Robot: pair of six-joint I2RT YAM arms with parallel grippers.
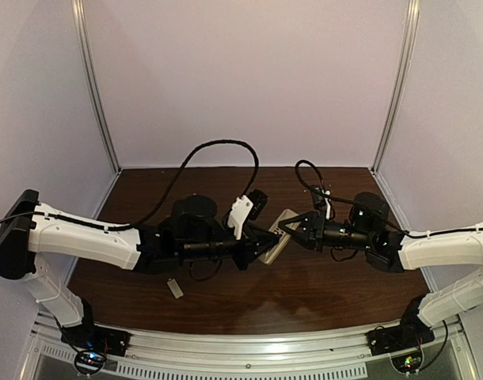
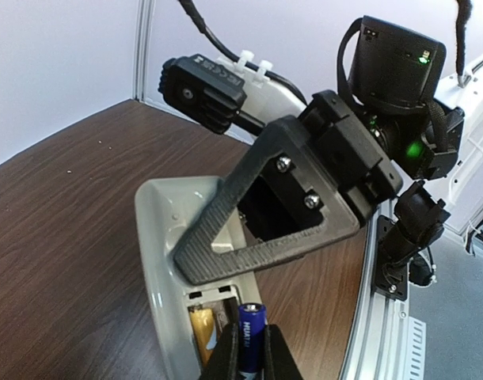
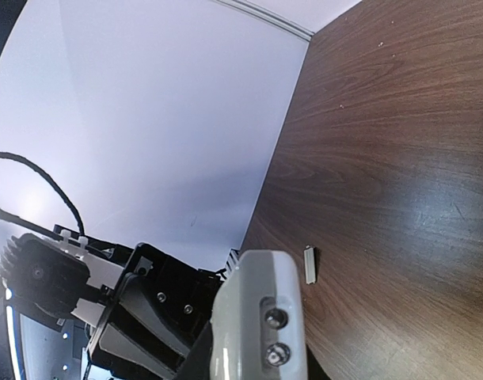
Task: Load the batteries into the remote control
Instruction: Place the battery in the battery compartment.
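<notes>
Okay, remote control: held up off the tabletop, mid-scene between the two arms, tilted, with its beige-grey back facing the left wrist camera.
battery bay: open with no cover on it, at the remote end nearest the left arm.
seated battery: orange-gold body lying inside the bay on its left side in the left wrist view; only partly visible.
held battery: dark blue end up, standing between the left arm's fingertips just beside the seated battery and over the bay. Can't tell if it touches the bay.
left fingers: pressed in on the held battery, one on each side; only the tips show at the bottom edge of the left wrist view.
right fingers: black triangular frame clamped on the remote control across its middle, above the bay.
remote front: the right wrist view shows the white end with two small round infrared emitters; the screen is not visible.
cover: small flat grey rectangle lying on the tabletop near the left arm, well apart from the remote control.
tabletop: dark brown wood grain.
</notes>
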